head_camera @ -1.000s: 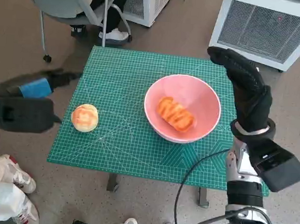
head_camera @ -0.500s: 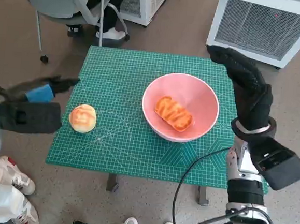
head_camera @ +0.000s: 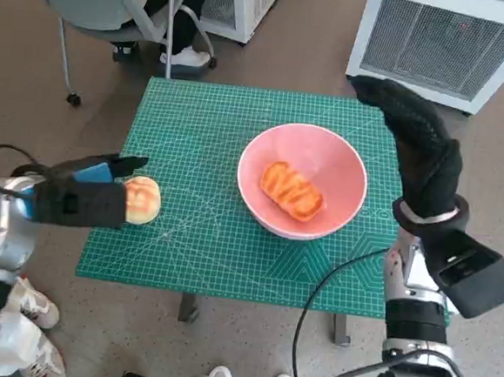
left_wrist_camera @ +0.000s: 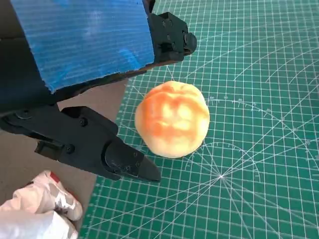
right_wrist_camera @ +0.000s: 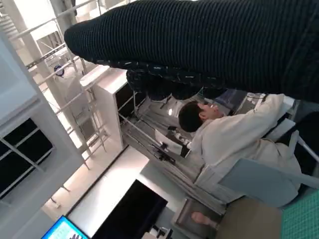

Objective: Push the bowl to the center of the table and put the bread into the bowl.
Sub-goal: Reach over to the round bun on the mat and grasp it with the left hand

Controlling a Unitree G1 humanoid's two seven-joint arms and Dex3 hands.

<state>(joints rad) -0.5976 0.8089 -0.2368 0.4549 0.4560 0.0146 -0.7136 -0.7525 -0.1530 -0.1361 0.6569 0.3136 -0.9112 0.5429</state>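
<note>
Key relation: the bun [head_camera: 141,200] sits at the table's [head_camera: 185,262] left edge, right at the left hand [head_camera: 86,195]. The bun is round, so it has no long axis to line up with.

In the left wrist view the bun [left_wrist_camera: 172,118] lies on the green mat [left_wrist_camera: 259,149] between the spread black fingers [left_wrist_camera: 104,152], one above and one below. There is a visible gap to the lower finger. I can't tell whether the upper one touches. The left hand [left_wrist_camera: 84,74] is open and holds nothing, with its blue-taped back toward the camera. Its forearm comes in low from the table's left side, roughly level with the bun.

The bowl [head_camera: 302,182] sits a bit right of table centre, well apart from the bun. One striped bread [head_camera: 292,192] already lies inside it.

The right hand [head_camera: 417,145] is much nearer the bowl, just past its right rim. It is raised over the table's right edge, and the glove looks flat and extended with nothing in it. The right wrist view shows only the glove, the room and a seated person [right_wrist_camera: 234,134], so that reading comes from the head view alone.

My read: the left hand closes on the bun next, then carries it right to the bowl. If the bowl needs nudging toward centre, the right hand is placed for it.
</note>
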